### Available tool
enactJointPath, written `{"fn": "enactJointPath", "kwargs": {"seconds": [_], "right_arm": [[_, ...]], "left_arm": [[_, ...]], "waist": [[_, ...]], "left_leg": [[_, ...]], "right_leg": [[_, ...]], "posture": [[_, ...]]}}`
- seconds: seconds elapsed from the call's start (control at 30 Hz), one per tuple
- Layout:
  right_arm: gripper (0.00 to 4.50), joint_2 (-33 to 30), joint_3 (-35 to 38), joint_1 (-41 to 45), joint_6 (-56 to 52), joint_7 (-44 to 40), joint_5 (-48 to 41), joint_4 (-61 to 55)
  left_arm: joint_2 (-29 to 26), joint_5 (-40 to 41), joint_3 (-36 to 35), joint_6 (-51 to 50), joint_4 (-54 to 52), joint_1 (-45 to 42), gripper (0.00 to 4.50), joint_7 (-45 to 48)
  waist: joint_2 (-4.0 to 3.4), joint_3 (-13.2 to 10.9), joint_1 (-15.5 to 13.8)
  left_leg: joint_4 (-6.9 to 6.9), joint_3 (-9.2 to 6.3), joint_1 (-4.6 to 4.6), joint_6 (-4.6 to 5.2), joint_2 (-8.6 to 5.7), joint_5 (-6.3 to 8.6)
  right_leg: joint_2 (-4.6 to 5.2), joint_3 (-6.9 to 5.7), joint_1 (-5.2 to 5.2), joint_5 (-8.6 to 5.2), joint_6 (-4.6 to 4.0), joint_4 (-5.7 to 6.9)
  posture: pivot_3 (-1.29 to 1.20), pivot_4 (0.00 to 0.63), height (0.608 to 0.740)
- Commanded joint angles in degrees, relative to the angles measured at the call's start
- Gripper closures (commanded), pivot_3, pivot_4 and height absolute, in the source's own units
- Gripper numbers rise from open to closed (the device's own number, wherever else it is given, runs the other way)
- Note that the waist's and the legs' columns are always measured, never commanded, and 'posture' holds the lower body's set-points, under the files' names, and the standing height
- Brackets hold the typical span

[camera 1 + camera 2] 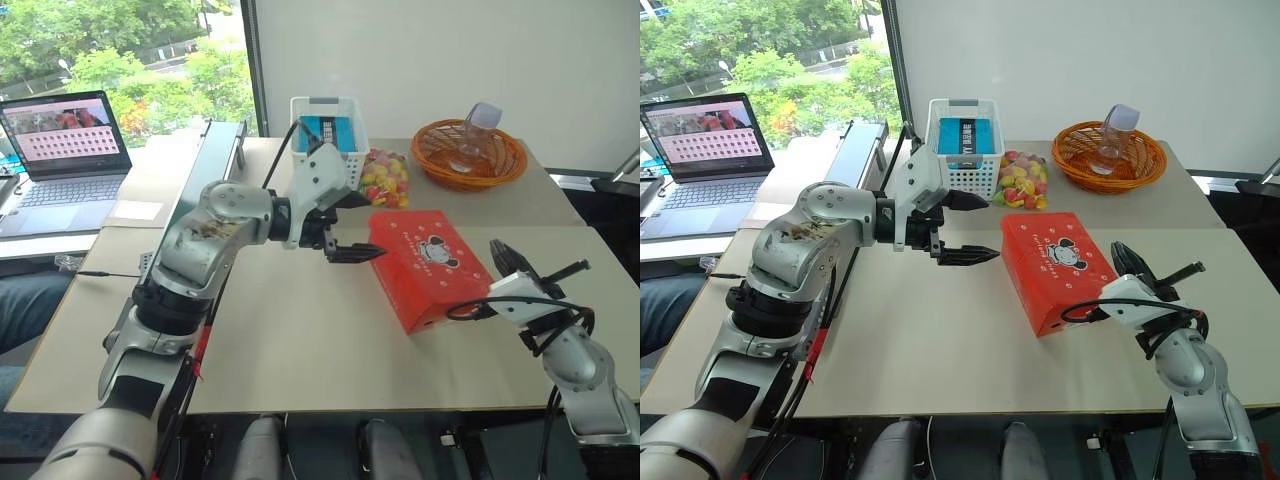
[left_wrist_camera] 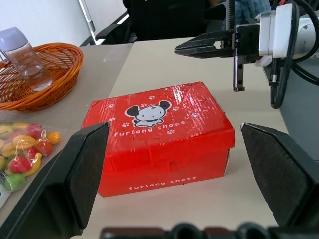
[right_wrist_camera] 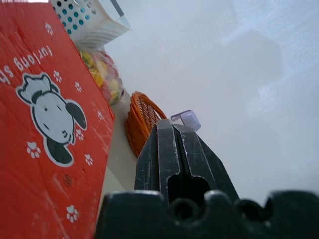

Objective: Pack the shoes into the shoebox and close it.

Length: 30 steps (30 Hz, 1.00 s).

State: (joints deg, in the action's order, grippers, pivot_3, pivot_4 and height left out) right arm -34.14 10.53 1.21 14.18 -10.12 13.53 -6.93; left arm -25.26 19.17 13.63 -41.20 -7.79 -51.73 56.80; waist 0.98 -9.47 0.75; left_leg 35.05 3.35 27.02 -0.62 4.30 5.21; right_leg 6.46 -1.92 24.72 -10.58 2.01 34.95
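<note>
Red shoebox (image 1: 428,266) with black-and-white cartoon face, orange wicker basket (image 1: 468,155), white mesh basket (image 1: 331,135), multicoloured candies (image 1: 384,177)

Bare table (image 1: 300,340) before shoebox (image 1: 430,265); candy bag (image 1: 385,178) behind.

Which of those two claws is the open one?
The left gripper, hovering beside the closed red shoebox, has its fingers spread wide. The right gripper, at the box's other side, has its fingers pressed together.
</note>
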Motion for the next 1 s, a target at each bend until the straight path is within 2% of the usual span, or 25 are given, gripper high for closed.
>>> {"fn": "enactJointPath", "kwargs": {"seconds": [0.03, 0.1, 0.17, 0.33, 0.4, 0.5, 0.67, 0.77, 0.87, 1.0], "right_arm": [[4.47, 5.2, -1.1, 10.2, -15.3, -5.8, -14.3, -3.7], [4.47, 9.5, -0.2, 17.1, -24.7, -7.5, -22.6, -1.5], [4.47, 12.1, 1.4, 22.6, -33.0, -7.2, -27.1, 3.1], [4.47, 13.3, 1.9, 34.2, -51.0, -4.6, -30.0, 15.9], [4.47, 14.0, 1.5, 37.3, -53.3, -5.7, -31.0, 19.2], [4.47, 15.2, 1.4, 39.3, -56.1, -7.0, -32.2, 22.1], [4.47, 15.8, -1.0, 38.3, -57.5, -9.4, -31.2, 24.0], [4.47, 15.4, -2.0, 35.8, -57.8, -11.3, -31.6, 21.3], [3.77, 13.5, -2.5, 33.3, -56.3, -14.1, -31.8, 14.6], [2.36, 8.9, 0.2, 31.4, -54.6, -15.5, -31.8, 5.3]], "left_arm": [[0.1, 0.0, -0.8, 1.6, -0.4, -0.5, 0.0, -0.7], [-0.3, -0.3, -0.6, 1.7, -0.4, -0.2, 0.0, -0.7], [-0.5, -0.7, -0.4, 2.0, -0.3, 0.0, 0.0, -0.9], [-0.7, -0.9, -0.9, 1.5, -1.1, 0.7, 0.0, -2.2], [-1.2, -0.7, -1.2, 0.9, -2.0, 1.4, 0.0, -2.9], [-2.1, -0.6, -1.5, 0.0, -3.4, 2.7, 0.0, -3.7], [-3.2, -0.2, -2.1, -1.6, -5.4, 4.3, 0.0, -5.2], [-3.4, -0.1, -2.1, -2.0, -5.8, 4.9, 0.0, -5.7], [-3.7, 0.1, -2.2, -2.0, -5.8, 5.8, 0.0, -5.7], [-3.7, -0.3, -2.0, -0.8, -4.7, 7.1, 0.0, -5.6]], "waist": [[0.04, 0.0, 0.6], [0.04, 0.0, 1.1], [0.04, 0.0, 1.2], [0.04, 0.0, -0.2], [0.03, 0.0, -0.3], [0.03, 0.0, -0.2], [0.03, 0.0, 0.0], [0.02, 0.0, 0.0], [0.02, 0.0, -0.1], [0.02, 0.0, -0.1]], "left_leg": [[0.0, 0.01, -0.07, 0.0, 0.01, 0.0], [0.0, -0.02, -0.11, 0.0, 0.01, 0.0], [-0.02, -0.06, -0.16, 0.0, 0.02, 0.0], [-0.14, -0.05, -0.01, 0.0, 0.02, 0.0], [-0.13, -0.03, 0.32, 0.03, 0.02, -0.02], [-0.19, -0.03, 0.34, 0.38, 0.02, -0.24], [-0.19, -0.05, 0.29, 0.33, 0.08, -0.21], [-0.12, -0.05, 0.26, 0.04, 0.09, -0.03], [-0.11, -0.05, 0.24, 0.03, 0.09, -0.02], [-0.12, -0.05, 0.27, 0.04, 0.09, -0.03]], "right_leg": [[0.0, 0.02, 0.0, 0.01, 0.0, -0.01], [-0.01, 0.04, -0.01, 0.02, -0.01, 0.04], [-0.05, 0.03, -0.02, 0.03, -0.02, 0.1], [-0.05, -0.08, 0.03, -0.02, -0.01, 0.06], [-0.04, -0.07, 0.31, 0.0, -0.03, 0.09], [-0.07, -0.06, 0.34, -0.01, 0.01, 0.11], [-0.15, -0.07, 0.34, -0.02, 0.02, 0.15], [-0.15, -0.07, 0.31, 0.02, 0.0, 0.16], [-0.14, -0.07, 0.26, 0.02, 0.01, 0.14], [-0.15, -0.06, 0.31, 0.02, 0.01, 0.15]], "posture": [[0.0, 0.15, 0.735], [0.0, 0.15, 0.735], [0.0, 0.15, 0.735], [0.0, 0.15, 0.735], [0.0, 0.15, 0.735], [0.0, 0.15, 0.735], [0.0, 0.15, 0.735], [0.0, 0.15, 0.735], [0.0, 0.15, 0.735], [0.0, 0.15, 0.735]]}}
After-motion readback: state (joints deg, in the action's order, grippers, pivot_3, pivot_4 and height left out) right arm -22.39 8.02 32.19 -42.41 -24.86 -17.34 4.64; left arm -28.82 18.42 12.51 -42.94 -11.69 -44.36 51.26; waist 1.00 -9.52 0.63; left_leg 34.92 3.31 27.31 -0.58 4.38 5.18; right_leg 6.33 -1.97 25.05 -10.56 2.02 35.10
